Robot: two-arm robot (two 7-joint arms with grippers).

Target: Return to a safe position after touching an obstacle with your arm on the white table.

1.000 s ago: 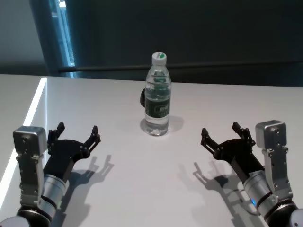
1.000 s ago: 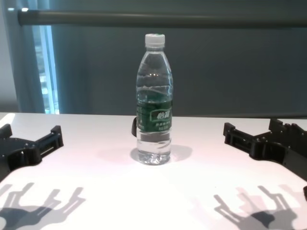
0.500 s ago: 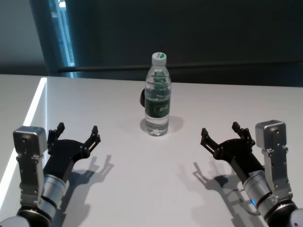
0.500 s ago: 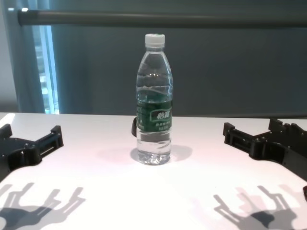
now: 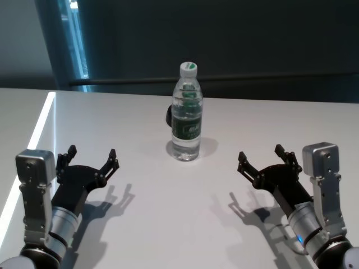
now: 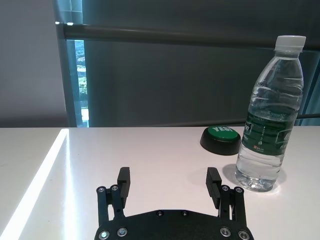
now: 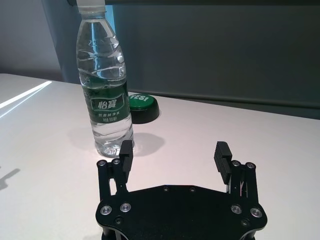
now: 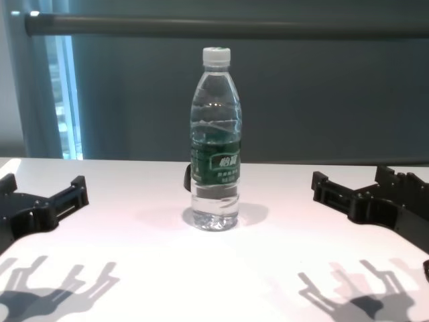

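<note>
White table (image 5: 140,224): broad, smooth, plain top. It carries everything here; low friction likely, so anything nudged would slide or tip rather than stay put.

Left end effector (image 5: 90,161): hovers low over the near left part of the table, fingers spread wide, nothing between them. Well apart from the bottle.

Right end effector (image 5: 262,159): mirrors it over the near right part, jaws likewise spread and empty, also well clear of the bottle.

Water bottle (image 5: 186,112), the obstacle: stands upright toward the middle of the table, farther out than both end effectors and between their lines of reach. Clear plastic, appears full nearly to the shoulder, so moderately heavy for its size with weight carried high on a narrow base. Judged tippy under a sideways knock up top, steadier if contacted low. Walls thin and ribbed, would give under a hard squeeze; smooth plastic may be slippery. If it had to be held, best spot looks to be the dark green label (image 8: 216,158) band at mid-body, where the wall is straight.

White screw cap (image 8: 216,56): on, seated; spill risk looks small.

Black puck with green top (image 6: 223,139): sits just behind the bottle, touching or not cannot be told.
</note>
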